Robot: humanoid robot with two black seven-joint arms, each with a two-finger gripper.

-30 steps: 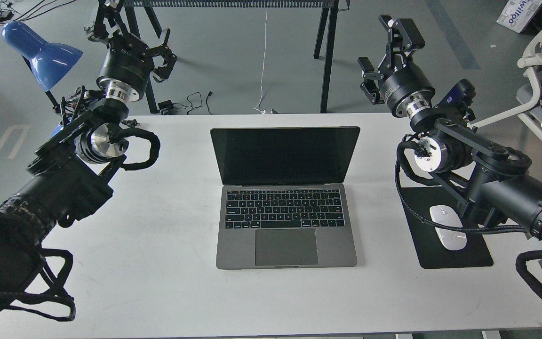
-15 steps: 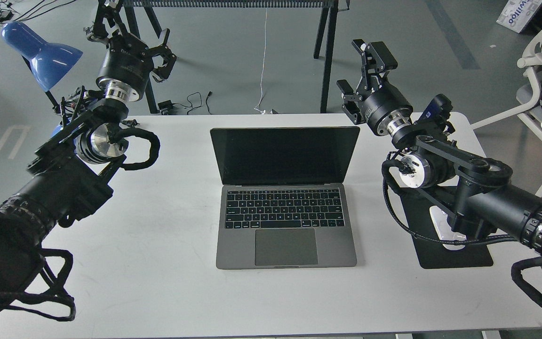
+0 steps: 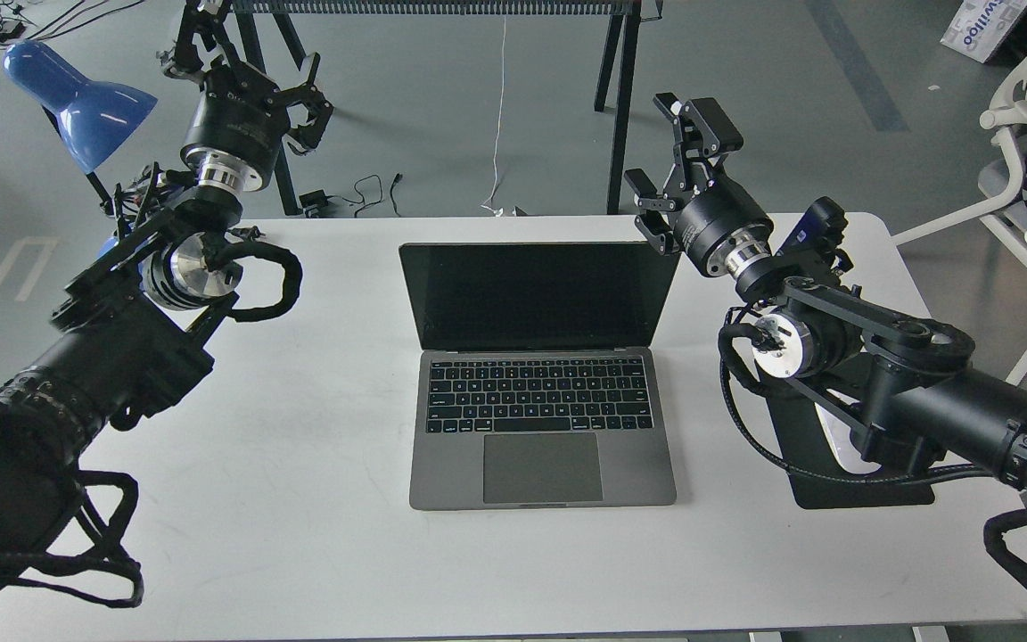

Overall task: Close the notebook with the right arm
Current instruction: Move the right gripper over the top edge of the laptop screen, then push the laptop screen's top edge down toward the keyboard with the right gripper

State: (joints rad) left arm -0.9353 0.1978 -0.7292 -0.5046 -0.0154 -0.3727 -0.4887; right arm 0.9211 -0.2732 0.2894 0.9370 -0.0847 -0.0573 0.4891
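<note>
The notebook [image 3: 540, 374] stands open in the middle of the white table [image 3: 299, 535], black screen upright and facing me, keyboard and trackpad toward the front. My right gripper [image 3: 669, 147] is open and empty, just above and behind the screen's top right corner, not touching it as far as I can tell. The right arm [image 3: 879, 366] reaches in from the right, with its blue module [image 3: 803, 232] near the wrist. My left gripper [image 3: 246, 67] is raised at the back left, far from the notebook, open and empty.
A black mouse pad [image 3: 861, 486] lies right of the notebook, largely under the right arm; a bit of white mouse [image 3: 839, 441] shows. A blue desk lamp [image 3: 77, 94] stands at the back left. A white chair [image 3: 1022, 160] is at the far right.
My right arm has swung left and toward the notebook; its gripper went from back right of the table to the screen's top right corner. The left arm and the notebook have barely moved.
</note>
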